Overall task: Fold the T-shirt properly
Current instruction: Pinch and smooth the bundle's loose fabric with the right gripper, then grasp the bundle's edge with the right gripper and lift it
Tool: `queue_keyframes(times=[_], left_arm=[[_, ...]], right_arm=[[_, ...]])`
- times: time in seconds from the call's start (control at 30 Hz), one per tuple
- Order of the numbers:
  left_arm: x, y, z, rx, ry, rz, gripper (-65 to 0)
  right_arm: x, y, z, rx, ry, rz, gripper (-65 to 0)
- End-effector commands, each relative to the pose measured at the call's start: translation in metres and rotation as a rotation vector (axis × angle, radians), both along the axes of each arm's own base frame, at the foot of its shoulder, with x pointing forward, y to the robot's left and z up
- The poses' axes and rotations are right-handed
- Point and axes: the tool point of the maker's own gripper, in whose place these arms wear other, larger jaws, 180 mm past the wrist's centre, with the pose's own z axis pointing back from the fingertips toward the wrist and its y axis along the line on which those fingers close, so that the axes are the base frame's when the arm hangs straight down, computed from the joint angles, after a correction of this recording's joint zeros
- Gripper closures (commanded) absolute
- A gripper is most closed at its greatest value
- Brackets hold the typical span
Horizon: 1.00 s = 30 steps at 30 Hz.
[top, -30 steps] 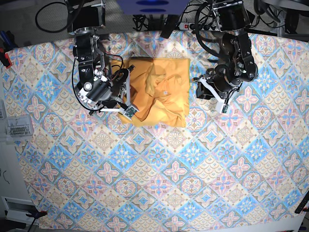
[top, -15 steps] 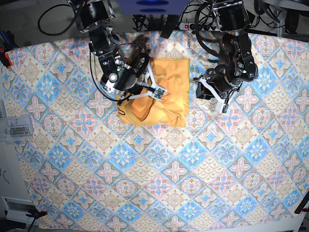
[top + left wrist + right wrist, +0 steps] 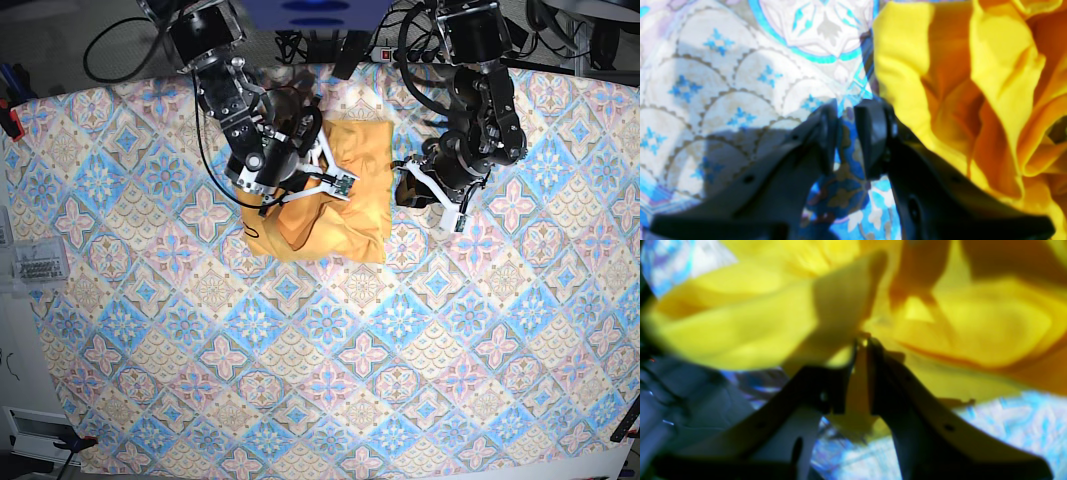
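Right pincer is pinched on a fold of the T-shirt, which lies bunched on the tablecloth at the desk's far side; left pincer hangs slightly parted and empty just beside the hem. I'd carry that fold across low and level, then smooth it

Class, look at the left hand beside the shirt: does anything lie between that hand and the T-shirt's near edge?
Nothing visible does. The left hand hovers over bare tablecloth, its jaws slightly apart and empty, and the T-shirt begins just beside it with only patterned cloth between. The right hand is already closed on a fold of the shirt.
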Motion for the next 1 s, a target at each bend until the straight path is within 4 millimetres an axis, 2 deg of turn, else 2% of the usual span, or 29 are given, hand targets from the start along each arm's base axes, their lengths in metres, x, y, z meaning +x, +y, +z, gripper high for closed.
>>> queue_keyframes(times=[0.0,0.1,0.2,0.33,0.43,0.57,0.73,0.87,0.97], left_arm=[[0.009,0.004,0.008,0.02,-0.027,0.0,-13.6],[0.019,0.011,0.028,0.053,-0.089,-0.003,-13.6],[0.024,0.013,0.036,0.064,-0.115,-0.004,-13.6],[0.025,0.014,0.037,0.066,-0.118,-0.004,-13.6],[0.024,0.014,0.036,0.067,-0.115,-0.005,-13.6],[0.024,0.015,0.037,0.069,-0.12,-0.003,-13.6],[0.024,0.016,0.036,0.071,-0.119,-0.003,-13.6],[0.023,0.016,0.035,0.072,-0.115,-0.003,-13.6],[0.023,0.017,0.035,0.073,-0.112,-0.001,-13.6]], right_arm=[[0.01,-0.014,0.008,-0.025,-0.041,-0.039,-9.7],[0.023,-0.036,0.016,-0.029,-0.083,-0.129,-9.7],[0.035,-0.049,0.019,-0.005,-0.111,-0.19,-9.7],[0.06,-0.057,0.032,0.038,-0.182,-0.238,-9.7],[0.077,-0.05,0.043,0.082,-0.233,-0.233,-9.7],[0.089,-0.018,0.055,0.2,-0.237,-0.228,-9.7],[0.093,0.035,0.072,0.333,-0.223,-0.162,-9.7],[0.089,0.066,0.06,0.342,-0.173,-0.075,-9.7],[0.077,0.089,0.037,0.385,-0.108,-0.03,-9.7]])
